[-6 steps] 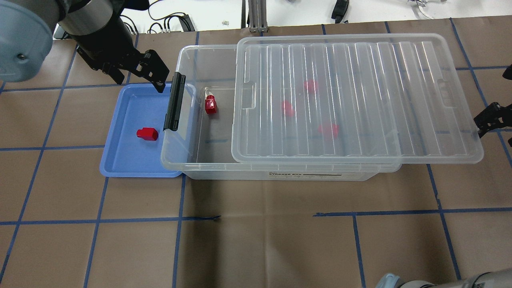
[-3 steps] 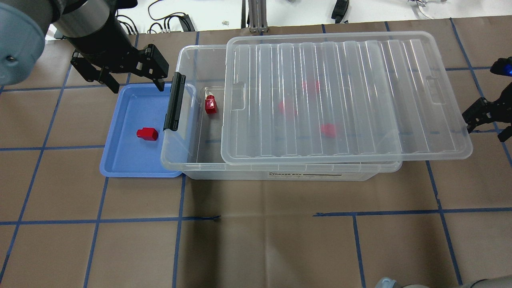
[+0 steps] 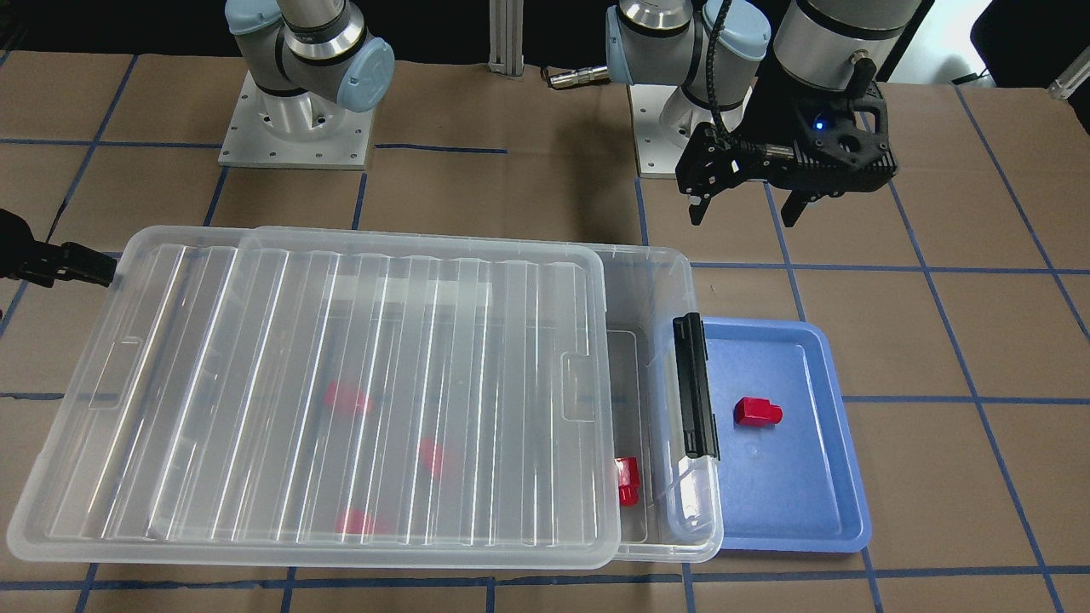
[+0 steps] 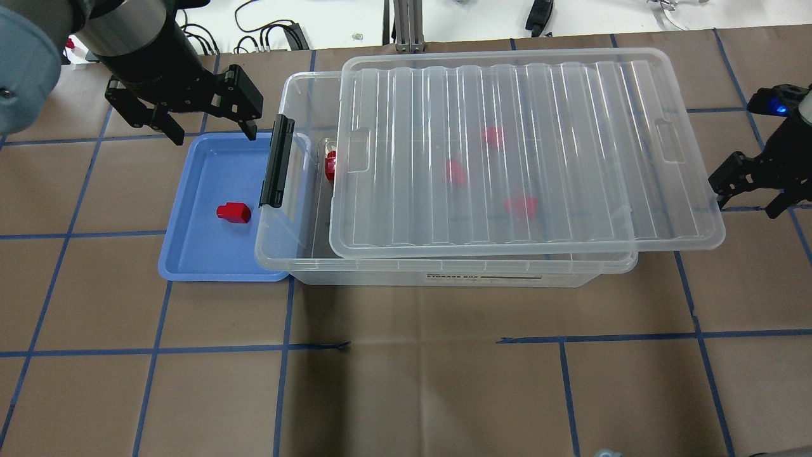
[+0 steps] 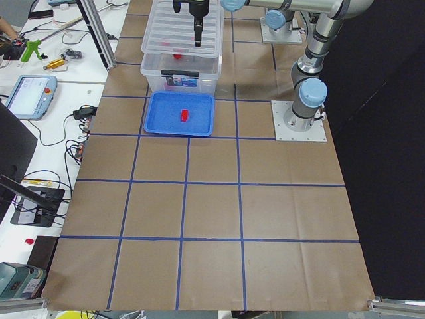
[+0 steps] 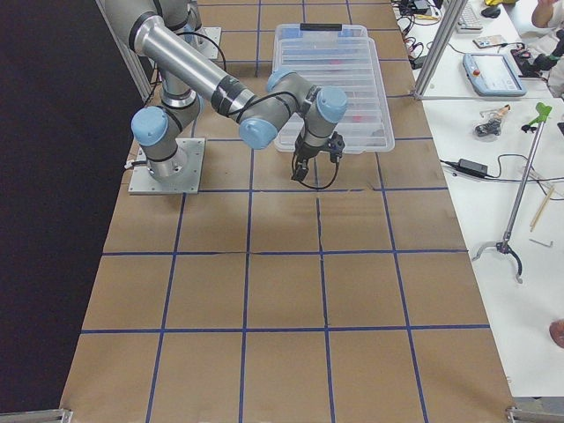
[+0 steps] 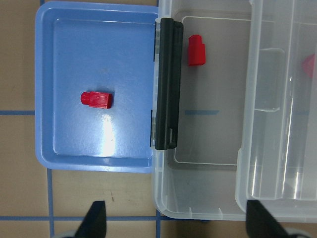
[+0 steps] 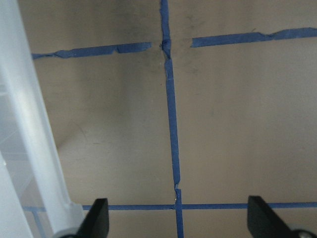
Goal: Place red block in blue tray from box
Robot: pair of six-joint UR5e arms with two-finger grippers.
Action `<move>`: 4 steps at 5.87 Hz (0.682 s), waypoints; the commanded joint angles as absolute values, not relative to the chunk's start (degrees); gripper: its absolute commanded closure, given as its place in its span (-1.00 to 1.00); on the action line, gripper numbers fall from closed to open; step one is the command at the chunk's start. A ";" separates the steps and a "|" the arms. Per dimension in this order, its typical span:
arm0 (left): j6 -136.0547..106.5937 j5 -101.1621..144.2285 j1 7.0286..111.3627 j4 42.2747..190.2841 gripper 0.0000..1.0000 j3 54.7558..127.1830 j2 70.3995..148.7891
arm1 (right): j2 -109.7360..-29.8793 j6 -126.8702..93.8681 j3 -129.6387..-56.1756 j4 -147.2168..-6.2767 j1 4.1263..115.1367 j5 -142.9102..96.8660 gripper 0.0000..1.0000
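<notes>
One red block [image 4: 234,212] lies in the blue tray [image 4: 190,254]; it also shows in the left wrist view [image 7: 97,99]. The clear box [image 4: 444,276] stands against the tray's right side, black latch [image 4: 277,162] upright. Its ribbed lid [image 4: 571,95] lies offset to the right and leaves a strip at the left end uncovered. Another red block [image 4: 329,166] lies there, at the lid's edge. Three more red blocks [image 4: 455,172] show through the lid. My left gripper [image 4: 212,130] is open and empty above the tray's far edge. My right gripper [image 4: 748,197] is open and empty at the lid's right edge.
Brown paper with a blue tape grid [image 4: 406,343] covers the table. Arm bases [image 3: 294,128] stand behind the box. Cables and a metal post [image 4: 406,25] lie beyond the far edge. A workbench with tools [image 6: 493,123] runs along the table's far side.
The lid has slid left over the box and now reaches the exposed red block. My right gripper has moved left behind it. My left gripper has turned and shifted slightly left.
</notes>
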State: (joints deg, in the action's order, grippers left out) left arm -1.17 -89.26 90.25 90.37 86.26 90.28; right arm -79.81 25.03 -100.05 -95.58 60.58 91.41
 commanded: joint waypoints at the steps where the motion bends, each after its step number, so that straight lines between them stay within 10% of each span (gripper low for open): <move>1: -1.23 -89.30 89.56 90.79 -0.98 86.40 89.74 | -80.85 24.96 -100.28 -95.54 64.75 91.58 -1.00; 4: -1.05 -89.38 89.56 90.88 -0.98 86.48 89.74 | -81.12 25.05 -100.28 -95.54 66.09 91.50 -1.00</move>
